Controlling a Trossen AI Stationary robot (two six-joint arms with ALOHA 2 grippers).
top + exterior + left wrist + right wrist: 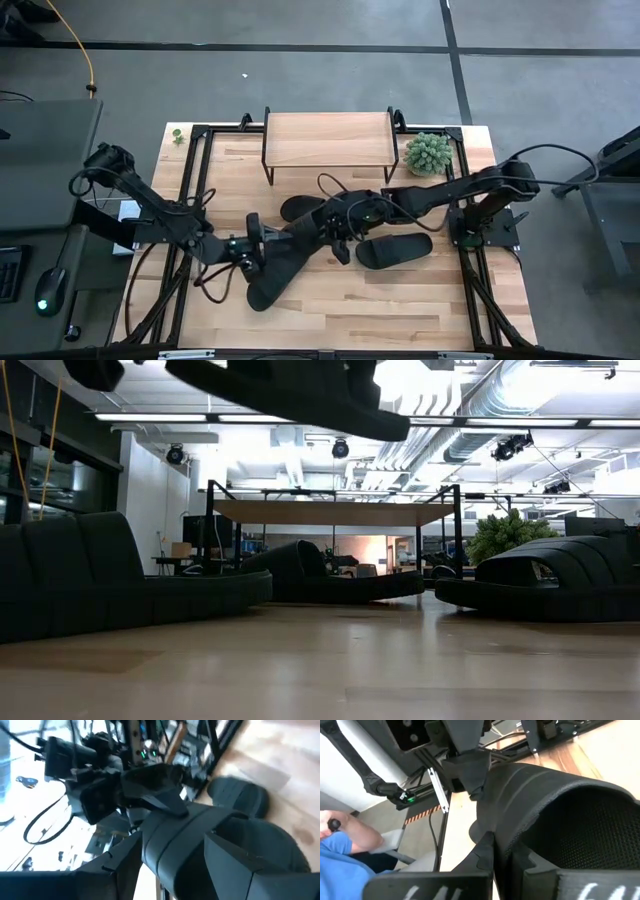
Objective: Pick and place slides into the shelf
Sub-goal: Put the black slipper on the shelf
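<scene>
Carrying the lifted slide (300,235) level mattered most here, I judged, since only the right pincer held it and a twist could pull it free. The left pincer (252,245) was part open at its left end; the right pincer (335,222) gripped the strap on its right. The shelf (328,140) stood at the far edge, well apart, with other slides (395,250) lying just right.

Matt black ribbed-strap slides (394,250) lie on a smooth pale wooden table (400,310) near the wood-topped, black-metal-legged shelf (328,139).
</scene>
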